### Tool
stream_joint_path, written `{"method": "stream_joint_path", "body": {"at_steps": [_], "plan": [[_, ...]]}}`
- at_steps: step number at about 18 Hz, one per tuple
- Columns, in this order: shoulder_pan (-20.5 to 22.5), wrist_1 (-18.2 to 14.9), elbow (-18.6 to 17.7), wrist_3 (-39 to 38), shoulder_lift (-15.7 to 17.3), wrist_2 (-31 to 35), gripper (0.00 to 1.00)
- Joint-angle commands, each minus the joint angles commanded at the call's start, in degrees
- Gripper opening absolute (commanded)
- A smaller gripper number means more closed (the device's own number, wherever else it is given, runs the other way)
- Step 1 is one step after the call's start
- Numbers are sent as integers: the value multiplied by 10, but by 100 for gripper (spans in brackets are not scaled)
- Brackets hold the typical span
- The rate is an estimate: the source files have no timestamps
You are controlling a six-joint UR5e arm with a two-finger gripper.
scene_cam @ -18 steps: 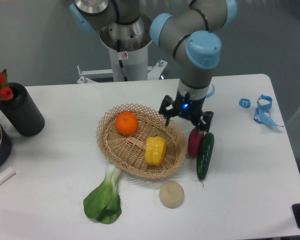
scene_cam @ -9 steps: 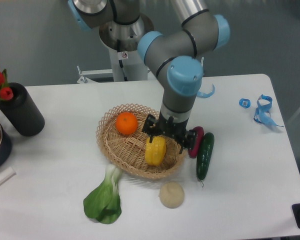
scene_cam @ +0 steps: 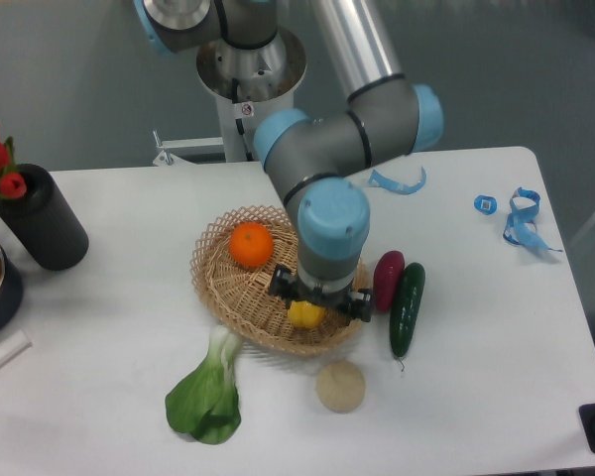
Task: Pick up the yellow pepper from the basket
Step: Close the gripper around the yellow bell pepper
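The yellow pepper [scene_cam: 305, 314] lies in the right half of the wicker basket [scene_cam: 218, 278], and only its lower end shows under the arm's wrist. My gripper [scene_cam: 317, 302] hangs straight down over it, with one finger on each side of the pepper. The fingers look spread, and I cannot see whether they touch the pepper. An orange [scene_cam: 251, 245] sits in the basket's back left part.
Right of the basket lie a dark red vegetable [scene_cam: 388, 280] and a green cucumber [scene_cam: 408, 307]. A beige ball [scene_cam: 340, 386] and a bok choy [scene_cam: 208, 393] lie in front. A black vase with tulips [scene_cam: 40, 220] stands at the left, blue clips [scene_cam: 521, 218] at the right.
The arm swung left and forward from beside the red vegetable to directly over the pepper and came down, so the wrist now covers most of the pepper.
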Motion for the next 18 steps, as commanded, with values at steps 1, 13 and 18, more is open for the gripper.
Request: {"method": "stream_joint_path", "body": {"at_steps": [1,13,18], "plan": [[-3,1,-2,-4,-5,6,100],[-27,0,-25,-34,-18,32,100],[-30,1,-26,-54,-25,33,95]]}}
